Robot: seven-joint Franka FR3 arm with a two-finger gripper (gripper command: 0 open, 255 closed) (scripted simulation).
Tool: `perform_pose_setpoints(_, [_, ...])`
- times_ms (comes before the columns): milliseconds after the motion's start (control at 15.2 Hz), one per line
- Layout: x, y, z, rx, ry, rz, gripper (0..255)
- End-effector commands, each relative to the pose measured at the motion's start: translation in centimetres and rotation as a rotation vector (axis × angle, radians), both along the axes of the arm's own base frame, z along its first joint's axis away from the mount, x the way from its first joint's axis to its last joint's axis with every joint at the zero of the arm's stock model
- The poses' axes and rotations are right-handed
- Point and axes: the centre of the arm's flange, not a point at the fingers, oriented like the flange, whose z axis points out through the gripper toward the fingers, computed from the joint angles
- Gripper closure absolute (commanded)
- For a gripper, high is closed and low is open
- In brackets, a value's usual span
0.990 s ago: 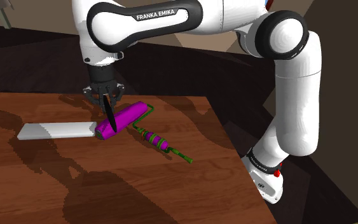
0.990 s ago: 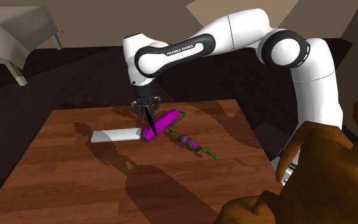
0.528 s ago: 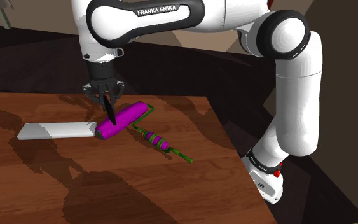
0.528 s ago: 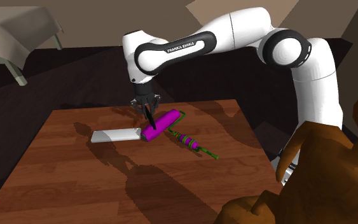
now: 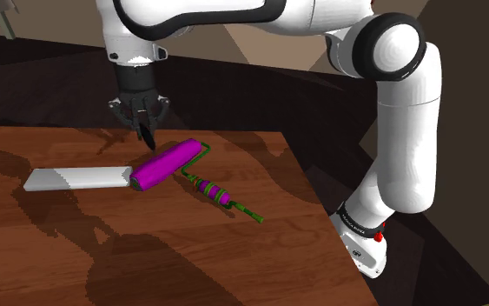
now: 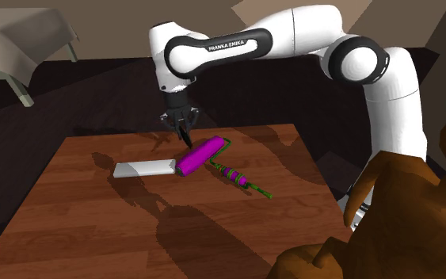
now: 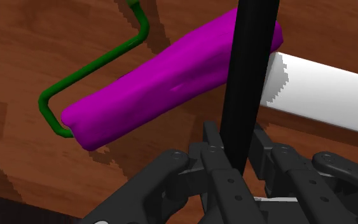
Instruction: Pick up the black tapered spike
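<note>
Nearest in the shoulder view, at its lower right, the arm's base (image 5: 364,246) stands just off the corner of the brown wooden desk (image 5: 147,261), whose near half carries broad shadows. In the second exterior view a brown, rounded shape (image 6: 395,214) stands at the near right, in front of the arm. Farther in, towards the middle of the desk, lies a paint roller: its thin green handle (image 5: 225,198), ringed with purple bands, points to the near right in the shoulder view, and its magenta roll (image 5: 166,163) lies aslant beyond it. The roll's end on the shoulder view's left rests against one end of a flat white bar (image 5: 77,178), which stretches away to the left along the desk. Above and just behind that meeting point hangs the black hand (image 5: 143,120), pointing down, with its two fingers closed around the black spike (image 5: 148,136). The spike hangs from the hand, a little tilted, with its lower tip in the air, clear of the desk and just above the roll's far side. In the wrist view the spike (image 7: 250,76) runs out from between the fingers (image 7: 212,153), crossing over the place where the roll (image 7: 171,83) and the bar (image 7: 323,95) meet. Beyond the desk's far edge the floor is dark, and pale grey furniture (image 6: 23,40) stands at the far left in the second exterior view.
</note>
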Motion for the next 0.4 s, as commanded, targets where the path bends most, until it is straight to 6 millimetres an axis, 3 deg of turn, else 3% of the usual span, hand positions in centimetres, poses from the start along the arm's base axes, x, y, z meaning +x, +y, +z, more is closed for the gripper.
perform_pose_setpoints(0, [-0.2,0.0,1.2,0.000,0.000,0.000,255])
perform_pose_setpoints(330, [-0.2,0.0,2.9,0.000,0.000,0.000,255])
